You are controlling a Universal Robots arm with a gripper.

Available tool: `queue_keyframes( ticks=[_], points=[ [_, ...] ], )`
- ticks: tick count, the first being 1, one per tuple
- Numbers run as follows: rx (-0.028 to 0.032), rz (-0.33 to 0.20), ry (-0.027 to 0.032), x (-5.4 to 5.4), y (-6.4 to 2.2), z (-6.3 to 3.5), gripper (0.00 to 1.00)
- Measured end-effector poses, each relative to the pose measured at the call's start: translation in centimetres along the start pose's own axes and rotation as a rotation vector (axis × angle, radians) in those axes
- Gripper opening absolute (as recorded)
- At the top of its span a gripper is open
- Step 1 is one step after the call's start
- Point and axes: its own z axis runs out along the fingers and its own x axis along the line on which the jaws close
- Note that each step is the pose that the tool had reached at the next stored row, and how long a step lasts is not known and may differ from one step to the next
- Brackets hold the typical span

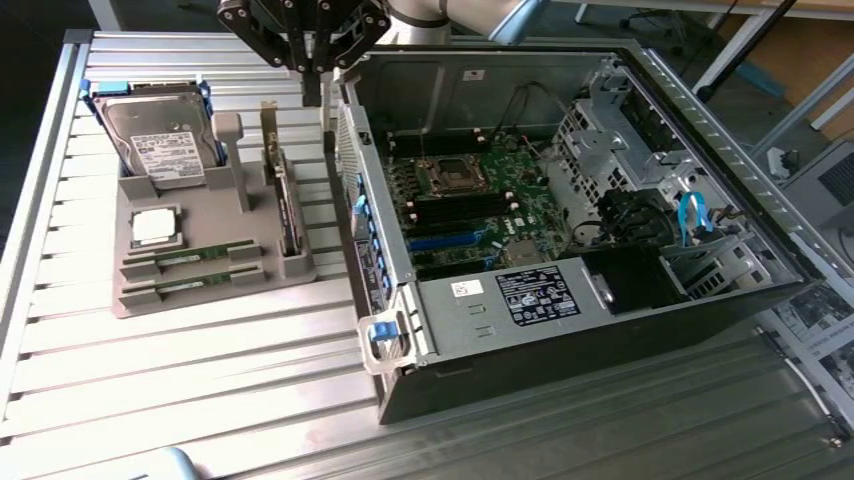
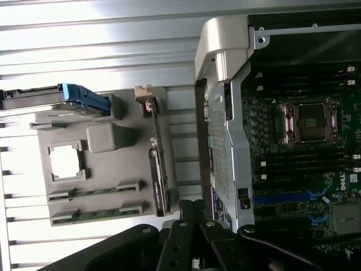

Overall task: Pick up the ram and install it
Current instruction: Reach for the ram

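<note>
On the slatted table (image 1: pixel 200 370): an open computer case (image 1: pixel 707 310) and a grey parts holder (image 1: pixel 214 297) are set side by side.
Computer case: laid on its side, motherboard (image 1: pixel 487 190) exposed.
Parts holder: placed at the exterior view's left of the case.
Gripper (image 1: pixel 311 95): closed on nothing, held above the gap between holder and case.
Ram (image 1: pixel 198 253): standing on its long edge in a holder slot, just beside its twin stick (image 1: pixel 200 279).
</note>
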Motion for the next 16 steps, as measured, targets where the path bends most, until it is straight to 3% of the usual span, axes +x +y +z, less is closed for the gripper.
queue_keyframes(
  ticks=[16],
  points=[
    [0.0011, 0.0, -0.0001, 0.83, -0.06, -0.02, 0.11]
  ],
)
